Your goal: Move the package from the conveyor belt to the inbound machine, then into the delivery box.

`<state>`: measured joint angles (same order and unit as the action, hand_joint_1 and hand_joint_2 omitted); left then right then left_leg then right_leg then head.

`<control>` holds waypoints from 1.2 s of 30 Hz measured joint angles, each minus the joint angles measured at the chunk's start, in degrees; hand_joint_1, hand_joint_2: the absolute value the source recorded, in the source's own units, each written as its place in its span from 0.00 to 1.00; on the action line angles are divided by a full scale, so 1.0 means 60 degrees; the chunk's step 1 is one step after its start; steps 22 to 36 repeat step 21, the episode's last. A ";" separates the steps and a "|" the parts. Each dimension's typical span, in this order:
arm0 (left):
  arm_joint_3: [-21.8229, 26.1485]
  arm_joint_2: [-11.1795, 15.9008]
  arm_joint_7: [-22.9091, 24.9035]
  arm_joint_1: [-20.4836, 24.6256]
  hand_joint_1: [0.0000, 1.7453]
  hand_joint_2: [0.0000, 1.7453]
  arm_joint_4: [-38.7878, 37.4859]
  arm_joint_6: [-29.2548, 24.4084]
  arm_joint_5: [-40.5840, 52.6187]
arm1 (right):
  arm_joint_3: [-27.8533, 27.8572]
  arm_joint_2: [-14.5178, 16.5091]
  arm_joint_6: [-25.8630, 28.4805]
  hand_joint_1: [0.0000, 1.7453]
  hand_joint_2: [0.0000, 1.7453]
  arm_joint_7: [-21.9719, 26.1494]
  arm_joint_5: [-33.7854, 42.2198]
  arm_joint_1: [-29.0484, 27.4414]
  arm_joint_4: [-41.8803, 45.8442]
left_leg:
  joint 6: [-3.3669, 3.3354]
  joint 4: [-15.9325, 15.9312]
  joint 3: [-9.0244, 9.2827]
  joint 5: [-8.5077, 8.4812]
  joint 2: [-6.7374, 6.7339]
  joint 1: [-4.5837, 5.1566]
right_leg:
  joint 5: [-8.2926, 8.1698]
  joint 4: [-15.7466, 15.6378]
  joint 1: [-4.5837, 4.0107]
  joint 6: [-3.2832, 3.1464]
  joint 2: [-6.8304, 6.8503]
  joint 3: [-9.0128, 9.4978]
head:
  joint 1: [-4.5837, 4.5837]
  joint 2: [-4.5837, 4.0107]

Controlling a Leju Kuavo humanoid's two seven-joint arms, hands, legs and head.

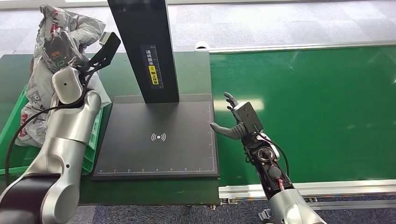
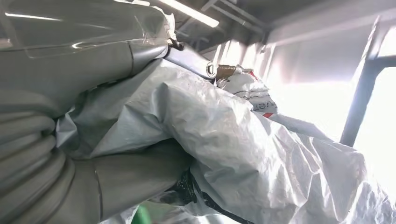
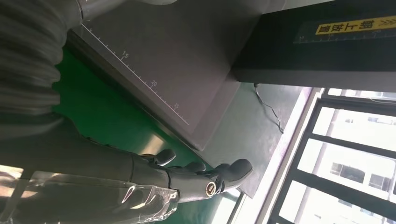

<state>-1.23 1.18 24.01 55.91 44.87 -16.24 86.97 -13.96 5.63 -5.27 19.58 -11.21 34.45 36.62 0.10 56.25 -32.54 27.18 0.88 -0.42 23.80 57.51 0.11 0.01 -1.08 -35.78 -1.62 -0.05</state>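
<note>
The left robot hand [image 2: 93, 186] clamps the crumpled grey plastic mailer package [image 1: 56, 42] above the green plastic delivery box [image 1: 11, 126] at far left — an early release could snag its rim — while the right robot hand [image 1: 236, 119] hangs spread, empty.

scale marks 15, 20, 25 on machine plate [image 3: 154, 84] | yellow label [image 3: 355, 25] on post: Chinese txt

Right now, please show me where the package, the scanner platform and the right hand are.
package [image 1: 70, 28], head view, its crumpled top
scanner platform [image 1: 159, 154], head view, its flat plate
right hand [image 1: 236, 121], head view, its palm
</note>
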 joint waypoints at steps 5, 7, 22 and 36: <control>-0.0457 0.0860 0.1129 0.1047 1.00 1.00 -0.2143 0.1480 0.0006 | -0.0034 0.0139 -0.0042 0.00 1.00 0.0000 -0.0077 0.0137 -0.0201 | 0.0002 -0.0001 -0.0015 0.0003 -0.0012 0.0000 | 0.0001 0.0001 0.0000 0.0000 -0.0013 -0.0015 | 0.0001 0.0001; -0.0583 0.1168 0.1509 0.1222 1.00 1.00 -0.2730 0.2115 0.0006 | -0.0069 0.0195 -0.0073 0.00 1.00 0.0000 -0.0103 0.0211 -0.0287 | 0.0003 -0.0001 -0.0017 0.0004 -0.0026 0.0000 | 0.0001 0.0001 0.0001 0.0000 -0.0021 -0.0020 | 0.0000 0.0002; -0.0359 0.2407 0.2307 0.1256 1.00 1.00 -0.4477 0.5520 0.0003 | -0.0237 0.0527 -0.0097 0.00 1.00 0.0000 -0.0211 0.0634 -0.0824 | 0.0003 -0.0004 -0.0016 0.0004 -0.0029 0.0000 | 0.0001 0.0002 0.0000 -0.0001 -0.0023 -0.0020 | 0.0001 0.0000; -0.0359 0.2407 0.2307 0.1256 1.00 1.00 -0.4477 0.5520 0.0003 | -0.0237 0.0527 -0.0097 0.00 1.00 0.0000 -0.0211 0.0634 -0.0824 | 0.0003 -0.0004 -0.0016 0.0004 -0.0029 0.0000 | 0.0001 0.0002 0.0000 -0.0001 -0.0023 -0.0020 | 0.0001 0.0000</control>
